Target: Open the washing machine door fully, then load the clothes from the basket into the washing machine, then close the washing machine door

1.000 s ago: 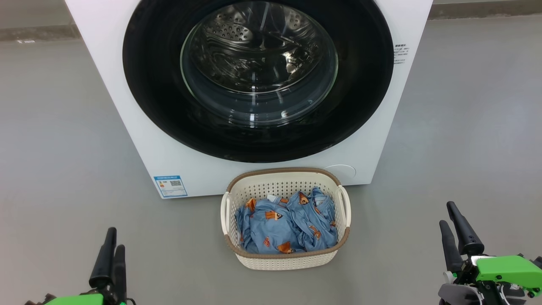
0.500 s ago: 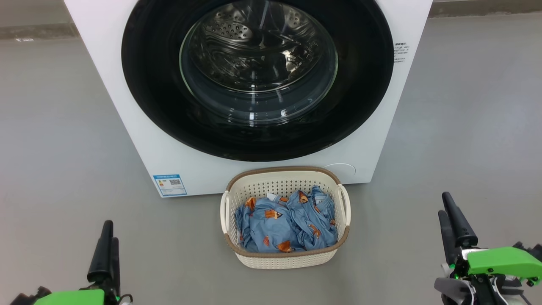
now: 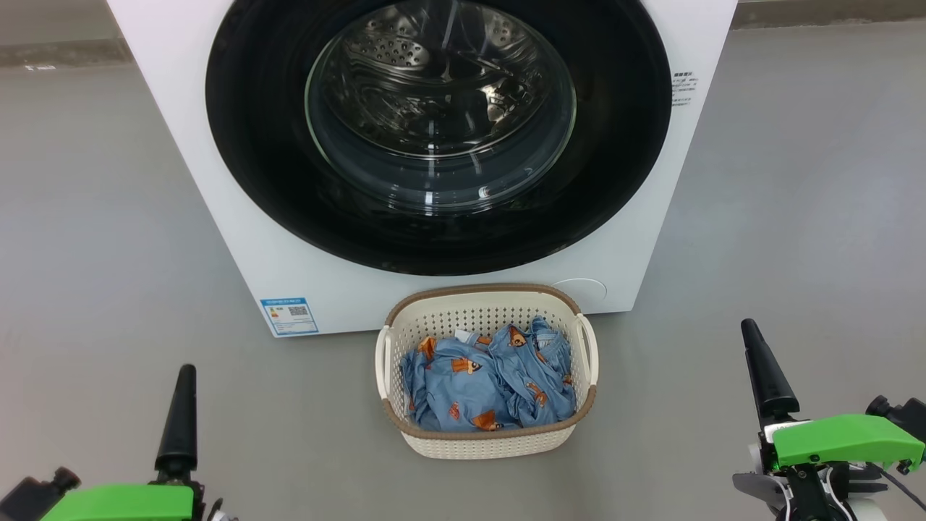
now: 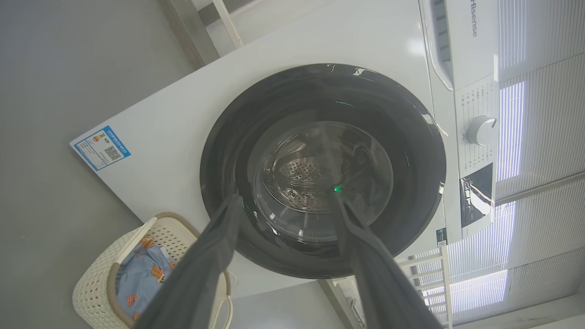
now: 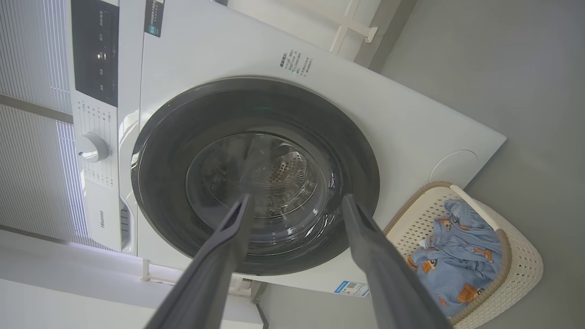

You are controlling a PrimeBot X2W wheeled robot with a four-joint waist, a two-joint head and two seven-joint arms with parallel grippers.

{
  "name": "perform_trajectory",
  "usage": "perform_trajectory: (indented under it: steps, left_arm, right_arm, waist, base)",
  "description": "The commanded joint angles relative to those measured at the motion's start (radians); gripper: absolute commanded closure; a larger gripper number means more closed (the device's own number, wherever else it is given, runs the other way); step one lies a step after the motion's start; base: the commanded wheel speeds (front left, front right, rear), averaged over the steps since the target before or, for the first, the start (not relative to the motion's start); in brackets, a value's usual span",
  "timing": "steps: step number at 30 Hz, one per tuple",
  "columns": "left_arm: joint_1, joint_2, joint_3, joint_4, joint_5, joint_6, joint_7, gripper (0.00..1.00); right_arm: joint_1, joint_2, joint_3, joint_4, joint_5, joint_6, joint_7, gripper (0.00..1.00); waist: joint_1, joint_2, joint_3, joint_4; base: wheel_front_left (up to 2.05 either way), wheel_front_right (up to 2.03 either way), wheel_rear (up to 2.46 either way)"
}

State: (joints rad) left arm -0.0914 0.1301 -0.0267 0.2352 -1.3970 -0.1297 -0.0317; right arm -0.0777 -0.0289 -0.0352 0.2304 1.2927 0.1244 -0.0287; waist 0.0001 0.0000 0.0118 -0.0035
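Observation:
The white washing machine [image 3: 217,239] stands ahead, and its door [image 3: 253,145], black-rimmed with a glass bowl, lies flat against the front. On the floor before it sits the cream basket [image 3: 481,291], holding the light blue clothes [image 3: 485,383]. My left gripper [image 3: 187,370] hovers at the lower left and my right gripper [image 3: 747,327] at the lower right, each well clear of the basket. In the left wrist view the left gripper [image 4: 288,198] points at the door with its fingers spread and empty. The right gripper [image 5: 296,196] is spread just as wide in its own wrist view.
Grey floor [image 3: 87,253] lies open on both sides of the machine. A blue label sticker [image 3: 289,316] marks its lower left corner and a round flap [image 3: 582,289] its lower right. The control dial [image 4: 480,130] sits on the top panel. A white rack [image 4: 425,278] stands beside the machine.
Both grippers have rolled about their wrists, so each pair of fingers now lines up as one in the head view, and both have edged up that view. Machine, basket and clothes are unmoved.

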Motion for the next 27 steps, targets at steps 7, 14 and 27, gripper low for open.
perform_trajectory:
  steps: [7, 14, 27]
  left_arm:
    - [-0.054, 0.032, 0.006, -0.038, 0.115, -0.001, -0.027, 0.0]
    - [-0.057, 0.044, -0.001, -0.03, 0.225, -0.001, -0.048, 0.0]
    - [-0.07, 0.063, -0.005, 0.003, 0.42, -0.001, -0.086, 0.0]
  right_arm:
    - [-0.067, -0.012, 0.026, -0.041, -0.116, 0.003, -0.029, 0.0]
    - [-0.076, -0.013, 0.043, -0.039, -0.242, 0.003, -0.05, 0.0]
    - [-0.102, -0.015, 0.072, -0.009, -0.496, 0.004, -0.088, 0.0]
  waist:
    - [-0.0001, 0.0, -0.001, -0.001]
    - [-0.0001, 0.0, -0.002, -0.002]
    - [-0.0001, 0.0, -0.007, -0.004]
  base:
    - [0.0, 0.0, 0.0]
    - [0.0, 0.0, 0.0]
    - [0.0, 0.0, 0.0]
